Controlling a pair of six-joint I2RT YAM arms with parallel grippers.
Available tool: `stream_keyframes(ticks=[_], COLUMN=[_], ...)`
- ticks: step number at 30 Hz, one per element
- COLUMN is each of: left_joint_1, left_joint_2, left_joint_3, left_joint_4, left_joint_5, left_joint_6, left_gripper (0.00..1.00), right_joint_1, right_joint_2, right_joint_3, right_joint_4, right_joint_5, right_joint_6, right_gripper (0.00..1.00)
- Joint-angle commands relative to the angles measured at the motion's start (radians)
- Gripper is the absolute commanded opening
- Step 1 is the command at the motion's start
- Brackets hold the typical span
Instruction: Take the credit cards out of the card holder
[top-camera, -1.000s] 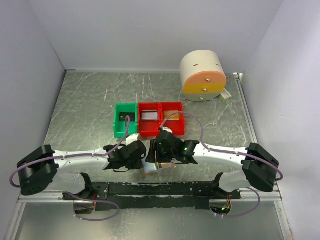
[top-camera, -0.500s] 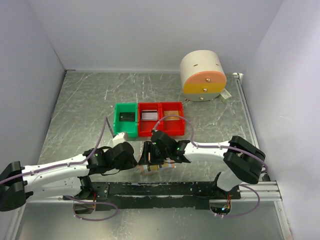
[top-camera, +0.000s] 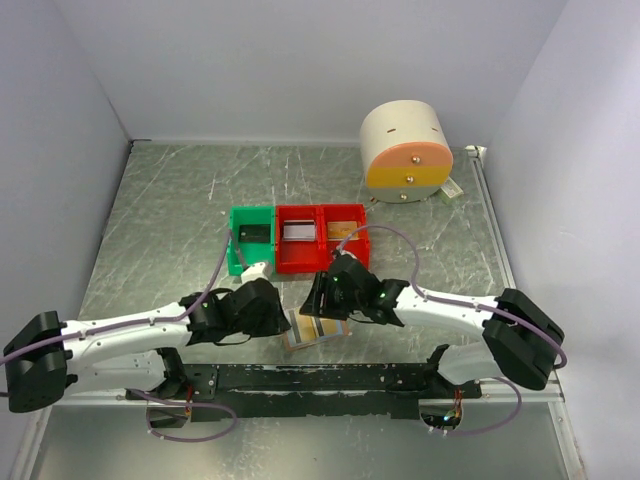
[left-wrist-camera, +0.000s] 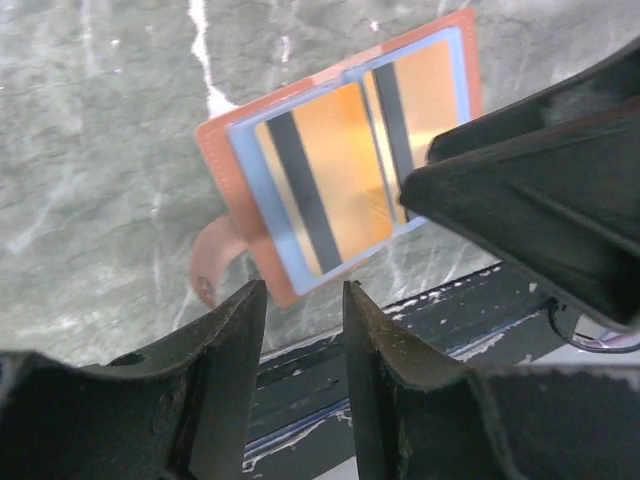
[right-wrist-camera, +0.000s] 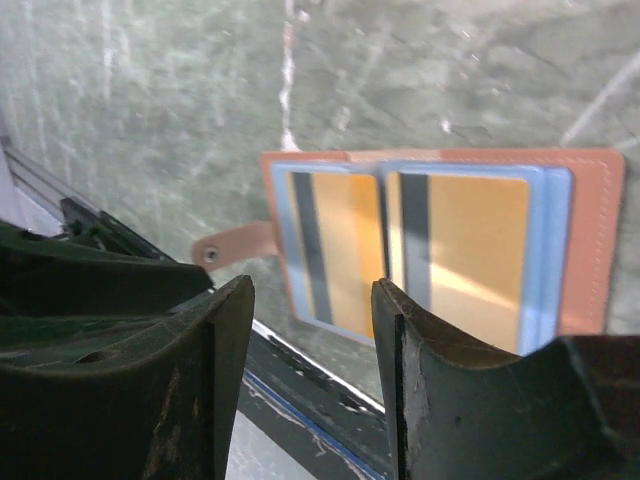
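Left wrist view: card holder (left-wrist-camera: 222, 180) lies open on the bench (left-wrist-camera: 100, 150), gold credit cards (left-wrist-camera: 345, 165) still in its pockets. Above the card holder, left jaws and right jaws hover released, grasping nothing.

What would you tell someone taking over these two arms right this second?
Left gripper: open, empty, hovering by the wallet.
Right gripper: open, empty, above the wallet.
The wallet lies open and flat on the table near the front edge, with two gold cards in its pockets.
Done: the green bin and the two red bins each seem to hold a card.
Left to do: pull out the two gold cards.
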Motion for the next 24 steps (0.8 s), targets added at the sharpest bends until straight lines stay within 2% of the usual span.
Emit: stream_keyframes(ticks=[1,6,16,24], left_joint_1=[-0.005,-0.003,0.0,0.007], left_joint_2=[0.02,0.057,0.184,0.227], left_joint_3=[0.038,0.025,-0.007,-0.042], left_joint_4=[0.105,0.155,0.196,0.211], left_joint_5=[0.06,0.086,0.086,0.084], left_joint_6=[0.034,0.04,0.011,-0.002], left_gripper=[0.49,0.53,0.51,0.42], right_joint_1=[-0.01,-0.009,-0.01,-0.016], right_joint_2=[-0.015,0.011,0.096,0.112], right_joint_3=[-0.049,-0.075,-0.111,-0.14], right_joint_4=[0.043,0.087,0.147,0.21], right_joint_5=[-0.035,-0.062,-0.086,-0.108], right_joint_6=[0.019,0.026,0.034,0.057], right_gripper=[0.5,0.46,0.4,0.32])
